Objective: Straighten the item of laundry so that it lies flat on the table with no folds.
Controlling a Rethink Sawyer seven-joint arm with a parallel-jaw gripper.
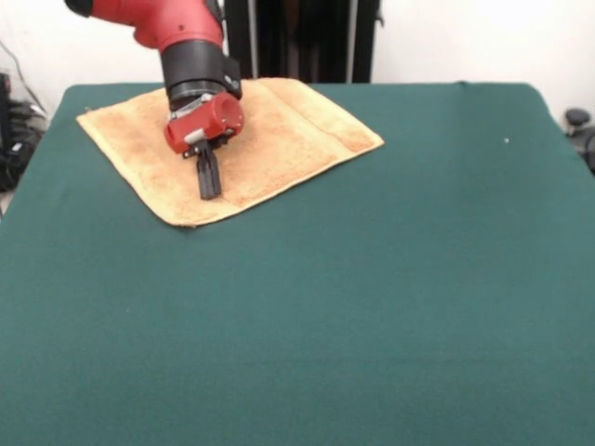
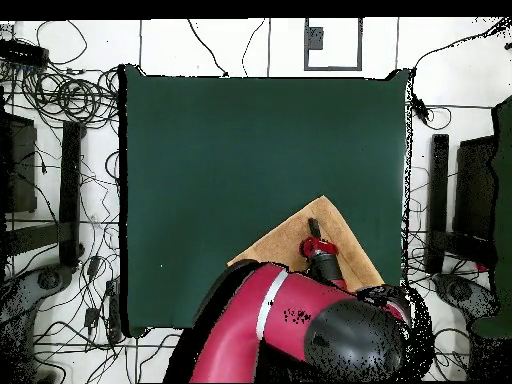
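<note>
The orange-tan towel, the item of laundry (image 1: 288, 130), lies spread out near the far left corner of the green table (image 1: 372, 307), with a band stripe along its right end. No fold shows on the part I can see, though the arm hides part of its middle. My gripper (image 1: 210, 190) points down over the towel's near-left part, its black fingers (image 1: 208, 172) pressed together and shut, tips at or just above the cloth. From overhead, the towel (image 2: 290, 245) is a diamond by the table's (image 2: 230, 150) lower right edge, partly under the arm, with the gripper (image 2: 314, 228) above its middle.
The red arm (image 2: 290, 320) covers the towel's lower part in the overhead view. Cables (image 2: 70, 100) and dark stands (image 2: 438, 200) surround the table on the white floor. Black posts (image 1: 302, 37) stand behind the table's far edge.
</note>
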